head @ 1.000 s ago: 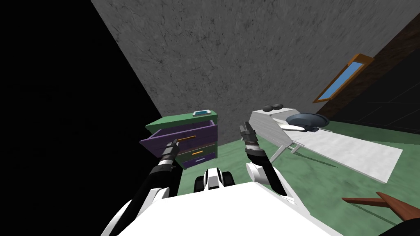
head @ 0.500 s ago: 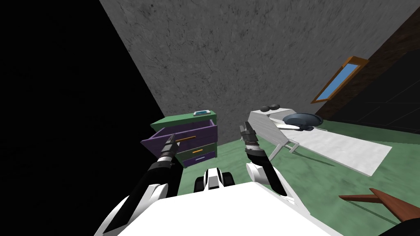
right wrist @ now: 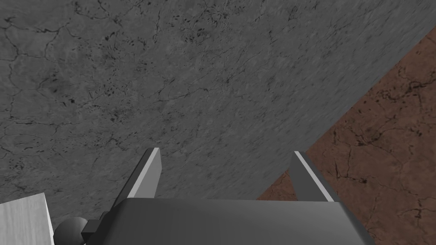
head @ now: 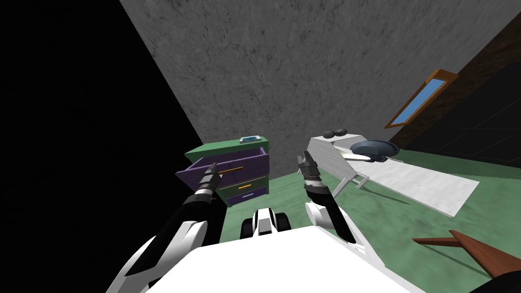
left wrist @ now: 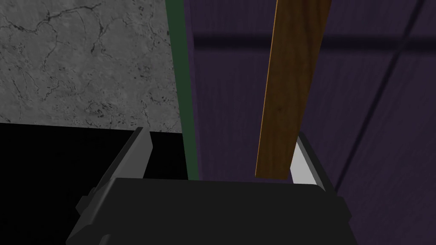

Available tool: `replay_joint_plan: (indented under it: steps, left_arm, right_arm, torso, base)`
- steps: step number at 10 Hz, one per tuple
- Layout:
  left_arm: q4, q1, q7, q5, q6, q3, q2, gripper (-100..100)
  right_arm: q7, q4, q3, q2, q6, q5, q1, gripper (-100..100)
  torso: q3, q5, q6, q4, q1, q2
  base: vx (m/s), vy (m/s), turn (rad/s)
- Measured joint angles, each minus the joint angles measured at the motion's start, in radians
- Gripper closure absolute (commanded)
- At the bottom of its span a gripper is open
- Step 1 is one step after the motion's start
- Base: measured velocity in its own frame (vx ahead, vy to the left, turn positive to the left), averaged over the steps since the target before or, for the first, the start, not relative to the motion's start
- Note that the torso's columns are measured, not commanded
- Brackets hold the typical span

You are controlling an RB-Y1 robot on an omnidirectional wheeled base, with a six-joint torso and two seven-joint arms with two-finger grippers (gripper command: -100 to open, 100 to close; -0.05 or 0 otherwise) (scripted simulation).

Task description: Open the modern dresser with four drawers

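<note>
Our left gripper (head: 212,166), fingers released, straddles the brown wooden bar handle (left wrist: 289,85) of the pulled-out purple drawer (head: 252,162). It seems open enough, so we withdraw next. The right gripper (head: 304,156) is spread too.

No lettering, number or sign can be read, and the small blue-faced item (head: 251,139) atop the dresser (head: 220,148) seems blank.

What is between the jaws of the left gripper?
The end of the brown handle, close beside one jaw of the open left gripper; the left wrist view shows it.
</note>
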Motion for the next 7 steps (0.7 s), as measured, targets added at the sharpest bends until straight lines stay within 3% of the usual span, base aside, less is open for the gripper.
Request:
replay_joint_plan:
  steps: [1, 2, 7]
  left_arm:
    - [-0.012, -0.017, 0.001, 0.001, 0.036, 0.004, 0.002, -100]
    - [-0.012, -0.018, 0.001, 0.002, 0.045, 0.004, 0.002, 0]
    - [-0.006, -0.015, 0.001, 0.002, 0.05, 0.003, 0.002, 0]
  right_arm:
    - [0.0, 0.0, 0.0, 0.0, 0.0, 0.0, 0.0, 0]
    - [0.0, 0.0, 0.0, 0.0, 0.0, 0.0, 0.0, 0]
    - [0.0, 0.0, 0.0, 0.0, 0.0, 0.0, 0.0, 0]
  torso:
    - [0.001, -0.001, -0.001, 0.002, -0.001, 0.002]
    - [0.002, 0.0, 0.0, 0.0, -0.001, 0.002]
    - [-0.001, 0.002, 0.001, -0.004, 0.001, -0.003]
  base:
    - [0.0, 0.0, 0.0]
    - [0.0, 0.0, 0.0]
    - [0.0, 0.0, 0.0]
